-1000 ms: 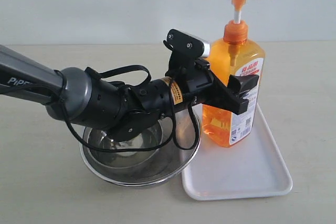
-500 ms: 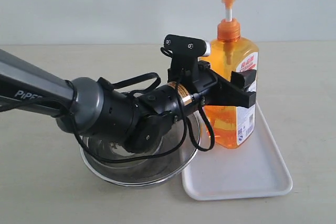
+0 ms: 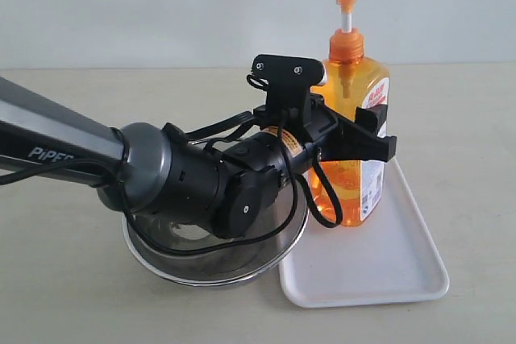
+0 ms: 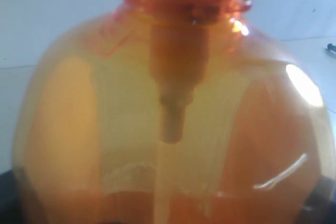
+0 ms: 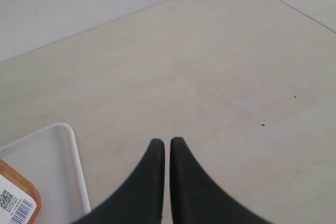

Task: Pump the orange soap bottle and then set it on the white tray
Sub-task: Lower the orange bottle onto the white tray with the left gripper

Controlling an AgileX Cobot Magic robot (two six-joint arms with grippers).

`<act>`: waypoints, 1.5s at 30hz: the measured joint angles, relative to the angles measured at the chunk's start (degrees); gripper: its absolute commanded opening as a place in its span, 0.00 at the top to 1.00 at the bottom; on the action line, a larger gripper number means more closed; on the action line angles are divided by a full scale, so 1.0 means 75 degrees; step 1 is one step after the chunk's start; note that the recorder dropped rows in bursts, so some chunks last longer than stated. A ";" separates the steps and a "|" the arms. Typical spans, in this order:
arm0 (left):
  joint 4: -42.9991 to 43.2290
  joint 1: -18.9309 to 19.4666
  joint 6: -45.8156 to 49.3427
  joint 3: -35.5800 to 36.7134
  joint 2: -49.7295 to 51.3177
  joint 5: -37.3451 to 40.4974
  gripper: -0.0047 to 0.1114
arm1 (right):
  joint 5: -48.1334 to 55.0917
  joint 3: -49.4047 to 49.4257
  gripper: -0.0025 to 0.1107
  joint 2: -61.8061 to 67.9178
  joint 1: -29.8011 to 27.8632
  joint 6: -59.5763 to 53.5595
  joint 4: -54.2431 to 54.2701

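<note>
Clamping the orange soap bottle (image 3: pixel 355 78) around its middle, the left gripper (image 3: pixel 377 136) holds it upright at the rear left corner of the white tray (image 3: pixel 387 271); whether its base touches the tray I cannot tell. The bottle's white-and-red label (image 3: pixel 372 175) carries print too small to read, and the right wrist view shows a QR code (image 5: pixel 8 200) and a barcode (image 5: pixel 23 214) on it. The grey arm (image 3: pixel 64 130) bears the word PiPER. Under that arm a steel bowl (image 3: pixel 161 259) sits on the desk (image 3: pixel 64 296), just beside the tray's left edge. The right gripper (image 5: pixel 163 142) has its black fingers pressed together, empty, above bare desk near a tray corner
</note>
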 measured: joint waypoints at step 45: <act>0.0912 -0.0062 0.0721 -0.0089 -0.1282 0.2124 0.32 | -0.0312 0.0000 0.98 0.0000 0.0000 0.0000 0.0000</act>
